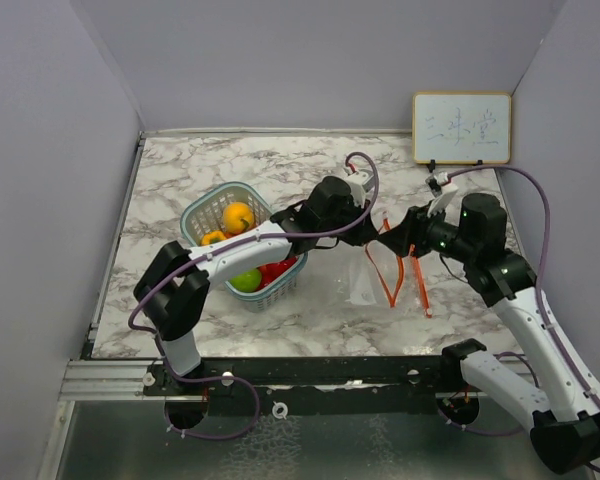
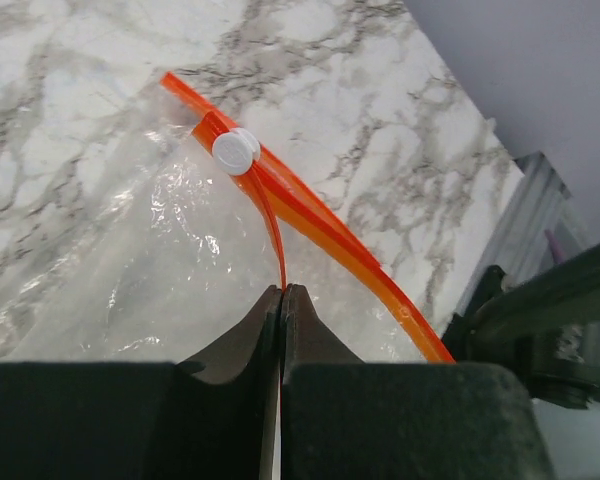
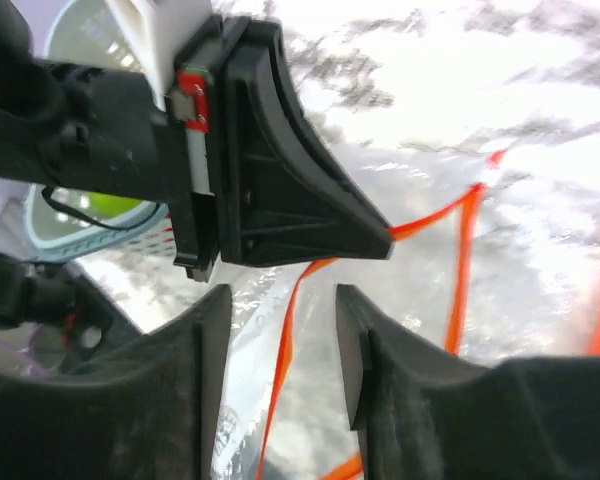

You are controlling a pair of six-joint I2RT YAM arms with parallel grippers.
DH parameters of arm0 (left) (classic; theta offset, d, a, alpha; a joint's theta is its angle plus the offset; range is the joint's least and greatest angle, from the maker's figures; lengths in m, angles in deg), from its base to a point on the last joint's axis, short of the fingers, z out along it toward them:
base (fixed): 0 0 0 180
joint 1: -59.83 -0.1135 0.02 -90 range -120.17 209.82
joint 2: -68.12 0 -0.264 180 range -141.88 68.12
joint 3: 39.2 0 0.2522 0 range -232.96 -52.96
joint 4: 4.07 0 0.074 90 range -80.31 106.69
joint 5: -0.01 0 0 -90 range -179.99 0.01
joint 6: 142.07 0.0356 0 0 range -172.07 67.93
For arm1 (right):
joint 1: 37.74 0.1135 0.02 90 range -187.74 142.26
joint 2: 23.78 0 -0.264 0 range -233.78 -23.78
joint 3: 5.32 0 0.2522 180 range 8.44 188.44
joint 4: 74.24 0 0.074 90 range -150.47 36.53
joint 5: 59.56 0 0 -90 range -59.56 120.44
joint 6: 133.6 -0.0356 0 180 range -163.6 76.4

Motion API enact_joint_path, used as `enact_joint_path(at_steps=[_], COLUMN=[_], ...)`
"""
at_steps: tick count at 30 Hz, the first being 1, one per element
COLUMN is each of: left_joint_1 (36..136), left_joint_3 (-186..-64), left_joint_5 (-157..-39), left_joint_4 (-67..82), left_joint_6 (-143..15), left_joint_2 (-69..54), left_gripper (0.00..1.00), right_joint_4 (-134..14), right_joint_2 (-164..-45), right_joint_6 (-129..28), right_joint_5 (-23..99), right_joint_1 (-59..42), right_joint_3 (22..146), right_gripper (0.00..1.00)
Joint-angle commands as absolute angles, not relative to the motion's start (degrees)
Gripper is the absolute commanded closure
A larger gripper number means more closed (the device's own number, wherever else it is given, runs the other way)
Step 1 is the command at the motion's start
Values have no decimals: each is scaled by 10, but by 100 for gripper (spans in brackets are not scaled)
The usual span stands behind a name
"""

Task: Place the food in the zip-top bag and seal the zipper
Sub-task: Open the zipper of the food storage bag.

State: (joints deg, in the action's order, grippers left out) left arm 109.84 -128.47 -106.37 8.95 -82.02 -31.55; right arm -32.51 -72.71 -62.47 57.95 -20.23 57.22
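The clear zip-top bag (image 1: 363, 282) lies on the marble right of the teal basket (image 1: 202, 208). Its red-orange zipper (image 2: 325, 222) stands open, with a white slider (image 2: 236, 151) at the far end. My left gripper (image 2: 282, 289) is shut on one strip of the zipper and holds it lifted; it also shows in the top view (image 1: 370, 235). My right gripper (image 3: 278, 335) is open, its jaws either side of another stretch of the strip (image 3: 285, 350), facing the left gripper (image 3: 280, 190). The food stays in the basket: an orange fruit (image 1: 238, 215), a green one (image 1: 246, 280), a red one (image 1: 276, 271).
A small whiteboard (image 1: 461, 128) leans on the back wall at the right. The left arm reaches across the basket, which shows in the right wrist view (image 3: 100, 228) with a green fruit inside. Grey walls enclose the table on three sides.
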Motion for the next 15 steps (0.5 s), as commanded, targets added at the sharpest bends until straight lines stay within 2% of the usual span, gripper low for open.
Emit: enact_joint_path(at_steps=[1, 4, 8, 15], left_joint_1=[1100, 1100, 1100, 1099], left_joint_3=[-1274, -1264, -1245, -1196], left_joint_5=[-967, -955, -958, -958], left_joint_4=[137, 143, 128, 74], left_joint_6=[-772, -763, -764, -769], left_joint_2=[-280, -255, -213, -123], left_gripper=[100, 100, 100, 100], right_joint_4=[-284, -269, -225, -296], right_joint_2=[-697, -682, -710, -718], right_joint_6=[-601, -616, -625, -638], right_joint_5=[467, 399, 342, 457], right_joint_1=[-204, -204, -204, -205], right_joint_3=[635, 641, 638, 583], right_gripper=[44, 27, 26, 26])
